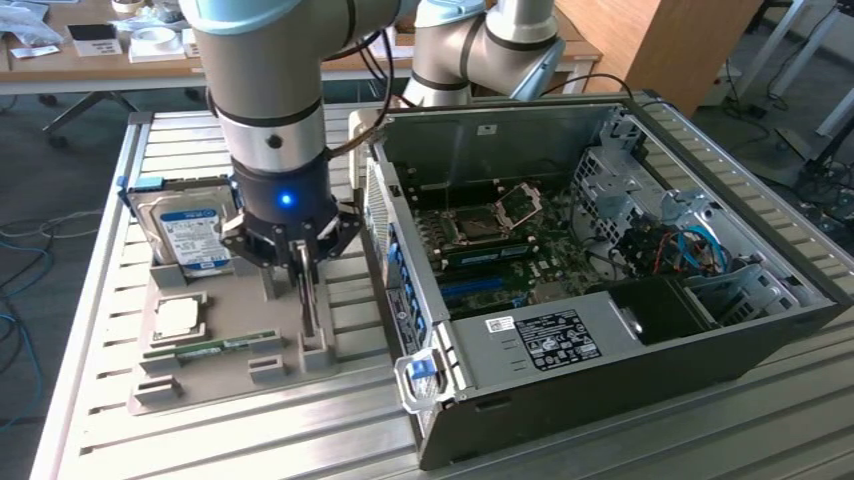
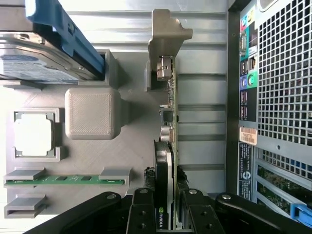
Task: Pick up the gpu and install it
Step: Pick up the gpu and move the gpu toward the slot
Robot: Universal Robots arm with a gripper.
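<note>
I am at the pick-up step: my gripper (image 2: 166, 207) is down over the gray tray (image 1: 227, 385) with its 2 fingers (image 2: 142, 210) drawn narrow onto the gpu (image 2: 172, 124), 1 on each flat side, near the end away from the metal bracket (image 2: 165, 39). The gpu is upright, long edge down, already being lifted out of the tray's slots, just beside the computer case (image 1: 601, 330). By my judgement, getting it free calls for a straight pull up out of the slots, with no twist, since the card is thin and the holders hug its lower edge. On 1 side the case's perforated wall (image 2: 282, 73) is close, so I have little room there; on the other side a gray block (image 2: 92, 113) of the tray sits near, with the memory stick (image 2: 63, 179), the processor (image 1: 176, 318) and the hard drive (image 1: 187, 235) beyond it. The open room is overhead, and the case lies on its side with its top face open
</note>
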